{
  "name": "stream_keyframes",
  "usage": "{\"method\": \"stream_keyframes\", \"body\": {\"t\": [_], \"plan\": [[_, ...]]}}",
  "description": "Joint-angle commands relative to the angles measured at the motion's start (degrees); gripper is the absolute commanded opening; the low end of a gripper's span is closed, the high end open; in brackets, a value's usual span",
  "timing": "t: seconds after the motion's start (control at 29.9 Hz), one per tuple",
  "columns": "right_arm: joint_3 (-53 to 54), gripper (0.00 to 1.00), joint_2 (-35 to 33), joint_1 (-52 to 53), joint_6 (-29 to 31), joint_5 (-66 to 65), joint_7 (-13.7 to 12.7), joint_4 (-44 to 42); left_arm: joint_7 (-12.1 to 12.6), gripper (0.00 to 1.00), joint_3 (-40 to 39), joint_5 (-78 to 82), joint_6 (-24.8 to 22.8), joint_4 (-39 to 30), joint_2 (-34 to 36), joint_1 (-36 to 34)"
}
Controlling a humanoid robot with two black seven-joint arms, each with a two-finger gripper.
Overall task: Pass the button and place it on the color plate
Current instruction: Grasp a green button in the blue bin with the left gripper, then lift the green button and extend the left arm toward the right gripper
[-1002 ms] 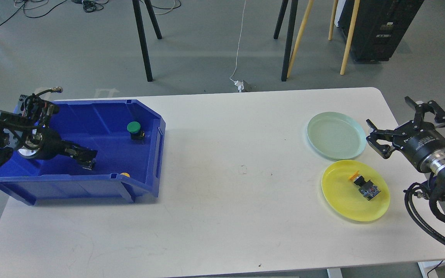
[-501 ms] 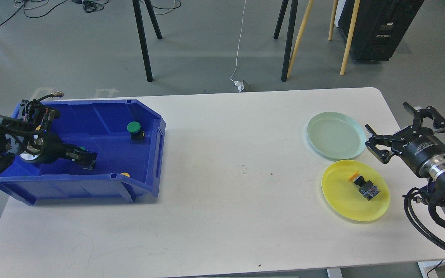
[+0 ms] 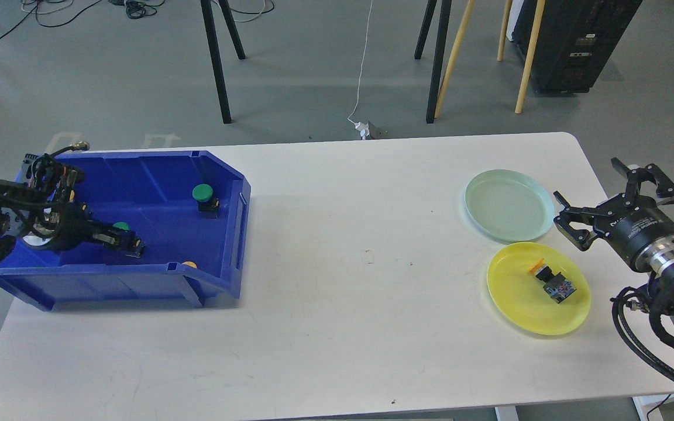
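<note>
A blue bin [image 3: 220, 169] stands at the table's left. In it, one green button [image 3: 203, 196] stands near the right wall. A second green button [image 3: 119, 226] lies right behind my left gripper [image 3: 131, 248]. A yellow button [image 3: 189, 265] peeks over the bin's front rim. My left gripper reaches low into the bin; its fingers are dark and I cannot tell them apart. My right gripper [image 3: 609, 199] is open and empty, just right of the pale green plate [image 3: 509, 204]. The yellow plate [image 3: 518, 304] holds a yellow-capped button [image 3: 553, 283].
The two plates lie close together at the table's right edge. The wide white table [image 3: 343, 280] stretches between the bin and the plates. Chair and stand legs are on the floor behind the table.
My left arm has drawn back a little to the left inside the bin, and a green button now shows beside its fingers. My right gripper has shifted slightly lower and stays open.
</note>
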Motion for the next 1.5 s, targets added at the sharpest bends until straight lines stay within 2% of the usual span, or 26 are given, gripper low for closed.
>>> {"method": "stream_keyframes", "body": {"t": [0.0,0.17,0.23,0.3,0.37,0.47,0.6,0.67,0.77,0.87,0.97,1.07,1.24,1.34,1.47], "plan": [[0.35,1.00,0.00,-0.58,0.00,0.00,0.00,0.00,0.01,0.18,-0.05,-0.08,0.60,-0.09,-0.04,0.22],[0.52,1.00,-0.09,-0.85,0.00,-0.09,0.00,-0.09,0.01,0.17,-0.58,-0.34,0.77,-1.76,0.22,-0.83],[0.52,1.00,-0.18,-0.85,0.00,-0.09,0.00,-0.01,0.01,0.17,-1.19,-0.52,0.25,-6.22,2.15,-1.97],[0.52,1.00,-0.26,-0.85,0.09,-0.35,0.17,0.00,0.01,0.17,-1.37,-1.05,-0.89,-14.90,8.54,-4.95],[0.61,1.00,-0.44,-0.76,0.09,-1.23,0.52,0.00,0.01,0.17,-2.50,-3.93,-4.57,-24.83,14.61,-7.33],[0.87,1.00,-0.88,-0.59,0.26,-5.52,0.88,0.00,0.01,0.17,-7.24,-13.75,-5.87,-35.49,18.68,-7.77],[1.84,1.00,-1.05,0.12,0.35,-14.04,1.32,0.78,0.01,0.17,-14.44,-26.68,-5.87,-42.79,17.37,-7.69],[2.02,1.00,-1.05,0.64,0.35,-20.53,1.41,2.01,0.01,0.17,-16.83,-33.01,-5.87,-45.09,12.30,-7.60],[1.84,1.00,-1.14,1.96,0.35,-33.09,2.19,4.38,0.01,0.17,-17.89,-40.14,-5.87,-42.91,2.98,-7.51],[0.53,1.00,-3.33,2.75,0.35,-41.81,5.34,6.84,0.01,0.18,-17.89,-44.80,-5.87,-33.88,-6.85,-7.25],[-3.76,1.00,-5.27,6.34,0.35,-42.63,8.78,7.12,0.01,0.19,-17.98,-47.89,-5.87,-25.26,-14.95,-6.81],[-12.62,1.00,-5.19,14.15,0.18,-43.07,10.54,6.94,0.01,0.19,-17.98,-48.86,-5.87,-19.27,-20.94,-6.81],[-25.03,1.00,-2.21,25.59,-0.61,-43.42,12.65,5.10,0.01,0.19,-18.07,-49.38,-5.87,-15.30,-25.35,-6.63],[-27.25,1.00,0.96,27.19,-0.62,-44.20,12.66,3.08,0.01,0.20,-18.16,-50.79,-5.87,-14.69,-25.52,-6.54],[-28.04,1.00,1.76,27.28,-0.62,-48.33,12.66,2.02,0.01,0.20,-18.16,-50.97,-5.87,-14.60,-25.53,-6.54]]}}
